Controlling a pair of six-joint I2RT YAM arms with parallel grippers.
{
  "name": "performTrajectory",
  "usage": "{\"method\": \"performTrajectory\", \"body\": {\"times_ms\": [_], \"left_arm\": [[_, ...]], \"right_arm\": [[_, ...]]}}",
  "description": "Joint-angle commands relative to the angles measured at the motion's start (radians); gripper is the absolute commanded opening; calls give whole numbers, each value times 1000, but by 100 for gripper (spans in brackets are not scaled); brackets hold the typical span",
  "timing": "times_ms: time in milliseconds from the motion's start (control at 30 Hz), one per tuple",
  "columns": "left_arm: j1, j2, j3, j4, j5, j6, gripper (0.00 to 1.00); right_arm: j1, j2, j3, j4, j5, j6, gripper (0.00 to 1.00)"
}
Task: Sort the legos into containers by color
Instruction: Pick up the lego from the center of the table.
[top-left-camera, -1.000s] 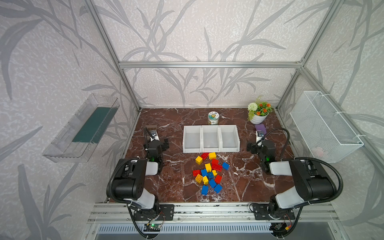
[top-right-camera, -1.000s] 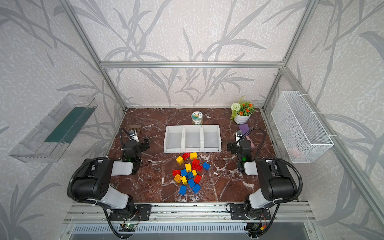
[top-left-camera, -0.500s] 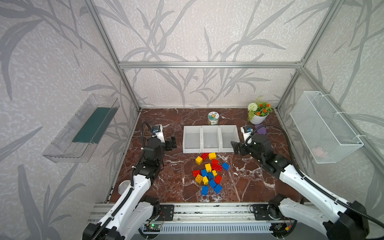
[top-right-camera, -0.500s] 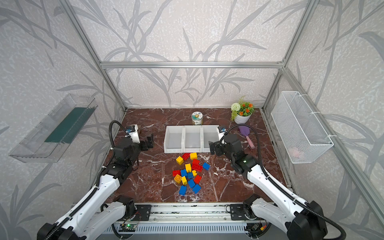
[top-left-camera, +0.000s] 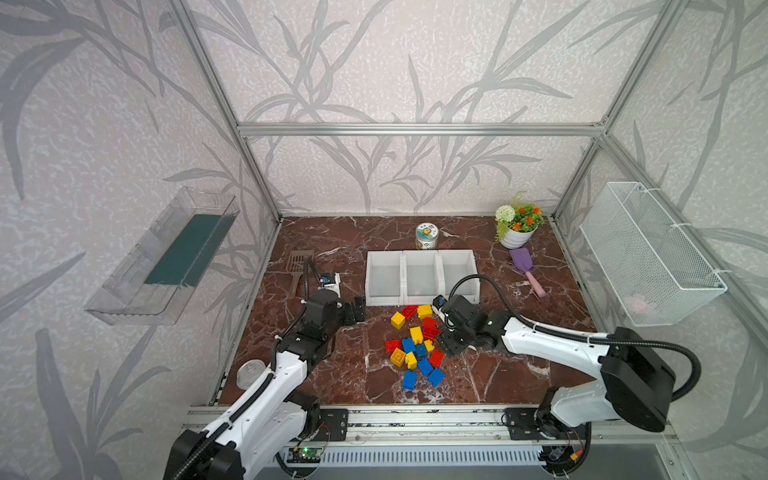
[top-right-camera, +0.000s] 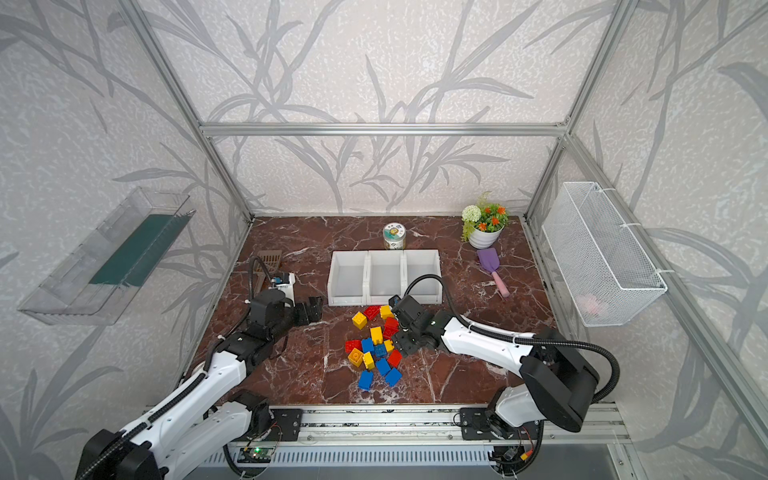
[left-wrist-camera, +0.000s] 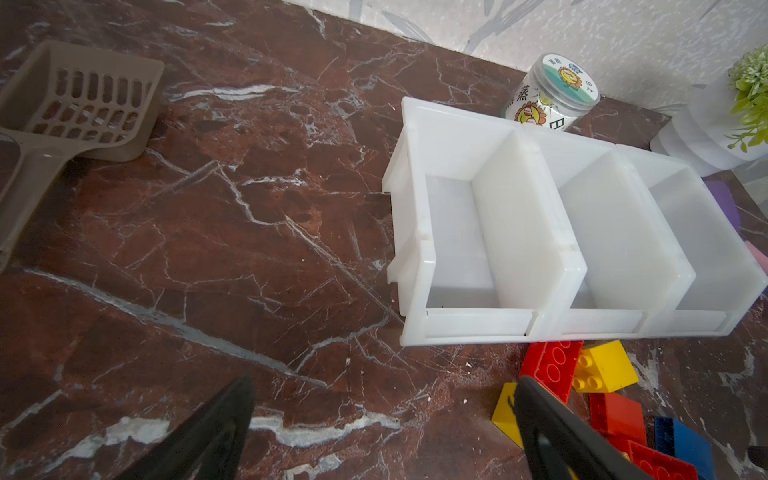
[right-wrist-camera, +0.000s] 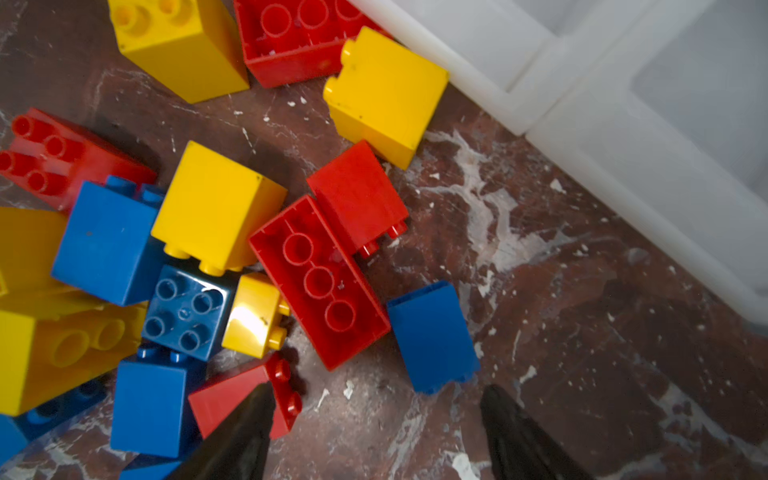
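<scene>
Standing at the front rail: both arms reach out from their bases across the dark red marble table. First thing past the rail is the legos, one loose heap of red, yellow and blue bricks mid-table, every one of them lying on the marble.

The right gripper is down at the right edge of that heap. From its wrist camera the fingers are spread, with only bare marble in the gap. A red brick sits right by one fingertip and a blue brick lies just past the gap. It's not pinching anything.

The left gripper hangs over bare table left of the heap, near the front corner of the bins, jaws wide apart and holding nothing.

Behind the heap are the containers, three white bins joined in a row. A long red brick and a yellow brick lie just beside their front wall.

Further back there's a small jar right behind the bins and a flower pot in the far right corner. A purple scoop lies in front of the pot, and a brown slotted scoop is off to the left.
</scene>
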Motion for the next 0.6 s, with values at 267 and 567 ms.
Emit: {"method": "performTrajectory", "body": {"times_ms": [267,567], "left_arm": [[-9,-21,-13,-24,-20,-27,99],[-10,-22,-12,-27,-20,-30,99]], "right_arm": [[11,165,136,10,-83,-137,62],[11,232,167,-27,-80,-148,46]]}}
